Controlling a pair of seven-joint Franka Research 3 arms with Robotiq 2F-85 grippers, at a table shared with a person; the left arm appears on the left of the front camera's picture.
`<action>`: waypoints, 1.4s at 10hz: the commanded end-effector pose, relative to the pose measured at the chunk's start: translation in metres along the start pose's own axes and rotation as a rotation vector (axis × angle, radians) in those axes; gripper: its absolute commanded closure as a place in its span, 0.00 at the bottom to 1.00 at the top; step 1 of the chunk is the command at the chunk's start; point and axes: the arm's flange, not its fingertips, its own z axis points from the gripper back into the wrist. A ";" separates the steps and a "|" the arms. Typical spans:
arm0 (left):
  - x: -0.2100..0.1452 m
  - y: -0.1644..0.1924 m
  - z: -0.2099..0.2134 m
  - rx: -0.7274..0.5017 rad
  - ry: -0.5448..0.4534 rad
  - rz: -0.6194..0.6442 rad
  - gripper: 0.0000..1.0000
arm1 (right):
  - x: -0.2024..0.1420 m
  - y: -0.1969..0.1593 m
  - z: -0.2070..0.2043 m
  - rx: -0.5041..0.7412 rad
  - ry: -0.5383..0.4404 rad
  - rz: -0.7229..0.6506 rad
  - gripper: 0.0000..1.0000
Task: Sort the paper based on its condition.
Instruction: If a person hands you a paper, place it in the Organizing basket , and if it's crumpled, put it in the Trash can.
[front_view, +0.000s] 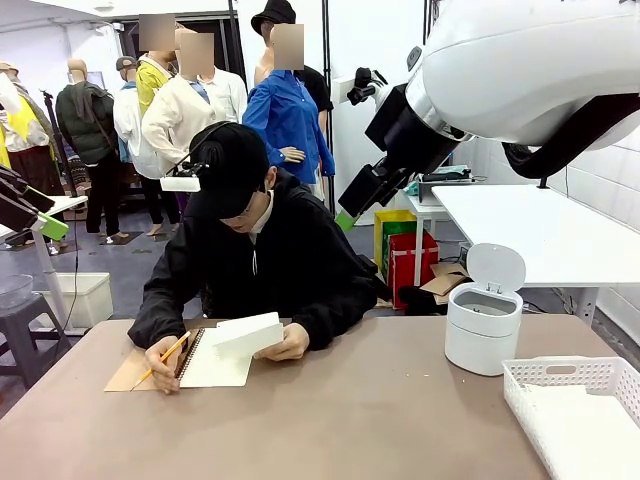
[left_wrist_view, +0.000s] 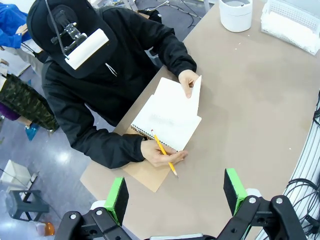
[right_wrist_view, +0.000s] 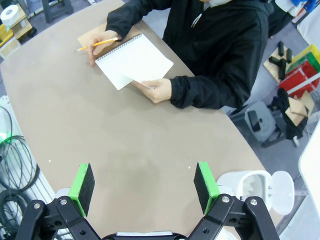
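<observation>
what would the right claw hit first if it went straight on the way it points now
Most likely the bare brown tabletop, short of the white spiral-bound notebook; nothing lies between the open right claw and it.

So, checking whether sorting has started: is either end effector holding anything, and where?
No. The left end effector and right end effector are both open and empty above the table. The person's hand holds a notebook page up by its edge.
</observation>
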 end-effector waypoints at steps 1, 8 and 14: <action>0.000 0.001 0.001 0.010 -0.006 0.002 0.00 | 0.000 0.001 0.000 0.001 -0.001 0.000 0.00; 0.000 0.001 0.001 0.010 -0.006 0.002 0.00 | 0.000 0.001 0.000 0.001 -0.001 0.000 0.00; 0.000 0.001 0.001 0.010 -0.006 0.002 0.00 | 0.000 0.001 0.000 0.001 -0.001 0.000 0.00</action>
